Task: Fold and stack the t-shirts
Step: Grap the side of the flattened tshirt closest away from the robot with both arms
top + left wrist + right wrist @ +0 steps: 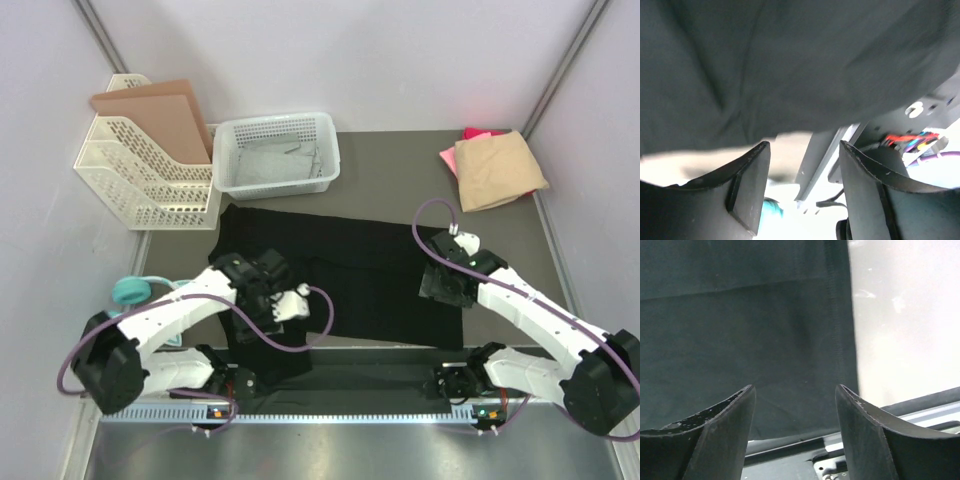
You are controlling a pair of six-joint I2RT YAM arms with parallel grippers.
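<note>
Back left of the table [390, 178] there's a white slotted file rack [140, 190] with brown cardboard sheets [160, 115] leaning in it. Just to its right sits a white mesh basket [275, 187] with something grey lying inside. There's also a teal ring-shaped thing [131, 291] near the left edge, can't tell what it is.

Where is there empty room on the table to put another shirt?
The bare mat at the back, between the white basket and the tan shirt, is free. The middle is covered by the black shirt, and the back left is crowded by the rack.
</note>
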